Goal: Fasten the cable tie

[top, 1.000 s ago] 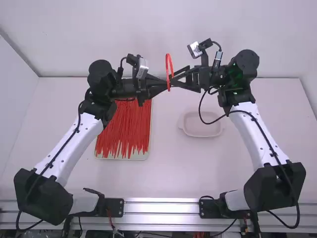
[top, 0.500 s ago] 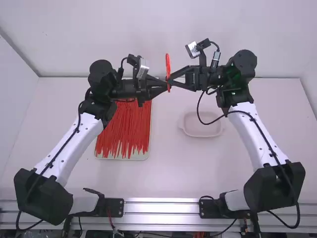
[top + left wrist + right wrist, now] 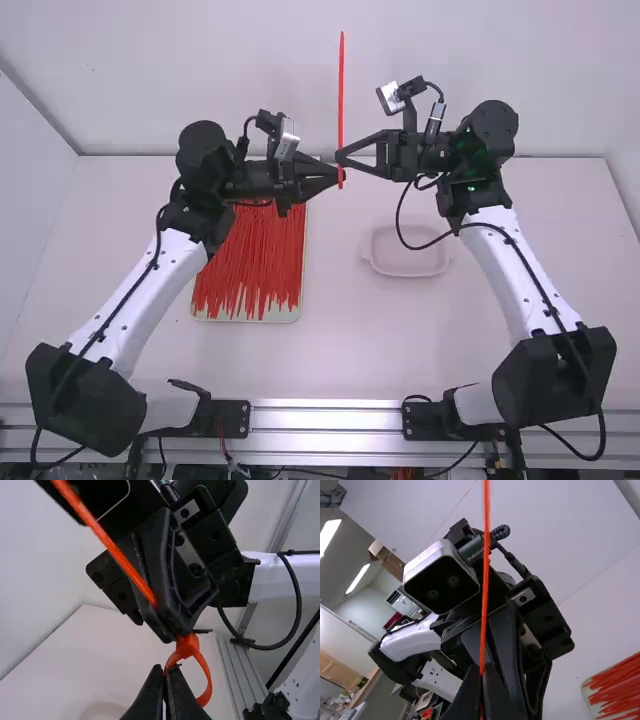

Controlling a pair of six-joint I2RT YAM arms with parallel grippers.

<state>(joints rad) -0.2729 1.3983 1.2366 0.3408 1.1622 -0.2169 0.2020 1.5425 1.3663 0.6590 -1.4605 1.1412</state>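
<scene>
A red cable tie [image 3: 341, 100] is held in the air above the back of the table, its long tail pointing straight up. My left gripper [image 3: 333, 178] comes in from the left and is shut on the tie's lower end. My right gripper [image 3: 343, 155] meets it from the right, shut on the strap just above. In the left wrist view my own gripper [image 3: 164, 680] pinches a small orange loop [image 3: 202, 680] beneath the tie's head [image 3: 187, 645]. In the right wrist view my gripper [image 3: 481, 690] clamps the strap [image 3: 484, 570], with the left arm's camera [image 3: 440, 585] behind it.
A board [image 3: 290, 316] heaped with several loose red cable ties [image 3: 255, 260] lies on the table under the left arm. A white shallow dish [image 3: 405, 250] sits right of it, below the right arm.
The rounded loop that stood above the two grippers has shrunk away, and the tie's tail now stands straight up, far taller. Both grippers stayed close together at nearly the same spot.
</scene>
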